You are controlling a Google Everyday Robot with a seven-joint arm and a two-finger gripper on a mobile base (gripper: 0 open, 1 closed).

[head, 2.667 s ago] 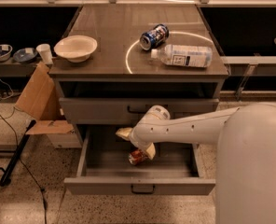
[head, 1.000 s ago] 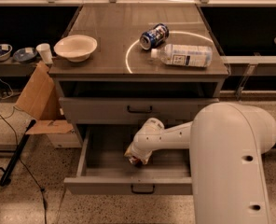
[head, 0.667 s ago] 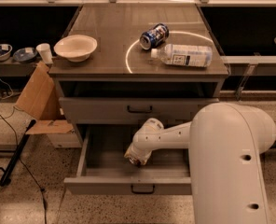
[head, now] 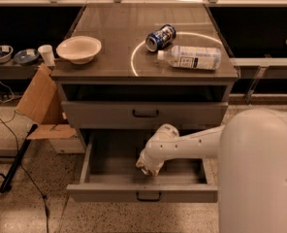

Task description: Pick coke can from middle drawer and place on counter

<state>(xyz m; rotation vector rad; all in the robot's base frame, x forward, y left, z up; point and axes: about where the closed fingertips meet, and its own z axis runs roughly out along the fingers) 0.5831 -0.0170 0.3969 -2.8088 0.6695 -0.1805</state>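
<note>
The middle drawer [head: 138, 192] is pulled open at the bottom of the cabinet. My white arm reaches into it from the right. My gripper [head: 146, 168] points down onto the drawer floor, near the centre. The coke can is hidden under the gripper; only a small tan-orange patch shows at its tip. The counter [head: 114, 38] above is glossy grey-brown with a thin white arc.
On the counter are a white bowl [head: 79, 49], a blue-and-white can [head: 161, 37] on its side and a clear plastic bottle [head: 192, 57] lying down. The upper drawer [head: 143, 113] is closed. A cardboard box [head: 41, 106] and a black pole [head: 17, 164] stand left of the cabinet.
Since 2.7 s ago my arm has swung down into the drawer, covering the coke can that then showed under the gripper. Over the last second it has moved a little.
</note>
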